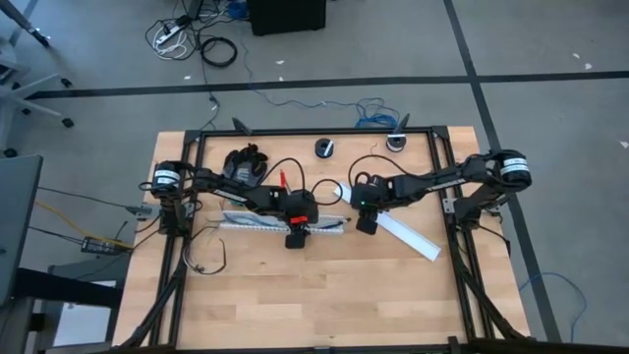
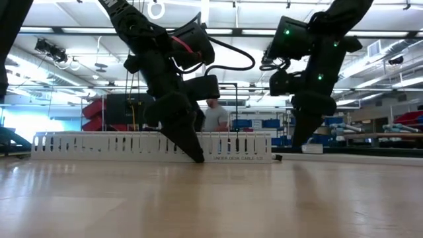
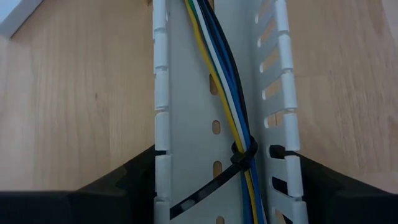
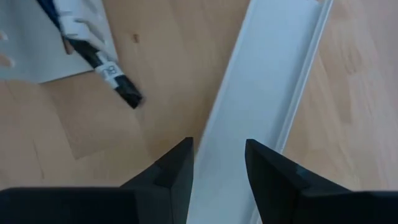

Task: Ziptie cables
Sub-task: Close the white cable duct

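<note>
The white slotted duct [image 1: 265,224] lies flat on the table, and the cables [image 3: 217,68], a bundle of coloured wires, run along inside it. A black zip tie [image 3: 244,155] loops the bundle, its tail [image 3: 186,202] trailing across the duct floor. My left gripper [image 1: 295,236] straddles the duct from above. The cables' black, labelled end [image 4: 115,81] sticks out of the duct's right end. My right gripper [image 4: 217,149] is open, over the long edge of a flat white cover strip [image 4: 273,81] lying to the right of the duct. My left gripper holds the duct across its width, one fingertip [image 3: 146,158] against the outside of one slotted wall and the other fingertip [image 3: 301,163] against the outside of the opposite wall [image 3: 287,149]. The fingers slant down from above. The duct stays flat on the table.
A black glove-like object [image 1: 244,162], a small red item [image 1: 282,177] and two round dark objects [image 1: 323,147] [image 1: 396,143] lie toward the far edge. A black frame [image 1: 447,187] borders the tabletop. A person [image 2: 213,116] stands in the room behind.
</note>
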Robot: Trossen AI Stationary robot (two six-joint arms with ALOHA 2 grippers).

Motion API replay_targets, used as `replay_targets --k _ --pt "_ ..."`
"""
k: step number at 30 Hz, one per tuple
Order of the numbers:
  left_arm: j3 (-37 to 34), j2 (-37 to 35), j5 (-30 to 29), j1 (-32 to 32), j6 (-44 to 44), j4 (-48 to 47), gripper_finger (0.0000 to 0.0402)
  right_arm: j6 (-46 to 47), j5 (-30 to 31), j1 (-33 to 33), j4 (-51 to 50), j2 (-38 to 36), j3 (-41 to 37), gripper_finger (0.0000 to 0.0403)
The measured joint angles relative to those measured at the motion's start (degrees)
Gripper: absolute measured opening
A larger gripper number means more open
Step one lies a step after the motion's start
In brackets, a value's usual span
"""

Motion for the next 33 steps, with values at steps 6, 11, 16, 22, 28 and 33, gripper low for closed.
replay_targets --k 6,11,16,22,28,33 --pt "0.0 0.0 0.0 0.1 0.7 0.2 0.0243 1.0 -1.8 -1.0 0.1 0.0 0.0 0.0150" --pt "0.0 0.0 0.0 0.1 1.5 0.3 0.0243 2.1 -3.9 -1.2 0.1 0.3 0.0 0.0168" --pt "0.0 0.0 -0.1 0.1 2.0 0.4 0.0243 3.0 -3.8 -1.5 0.7 0.3 -1.0 0.0187" --pt "0.0 0.0 -0.4 0.1 2.0 0.4 0.0243 4.9 -4.4 -3.0 5.0 -0.1 -6.2 0.0181" --pt "0.0 0.0 -0.6 0.1 2.1 0.4 0.0243 4.7 -8.4 -3.5 6.4 0.0 -7.1 0.0034" --pt "0.0 0.0 -2.0 0.1 2.2 0.5 0.0243 3.7 -10.1 -3.7 5.8 -0.6 -6.9 0.0005"
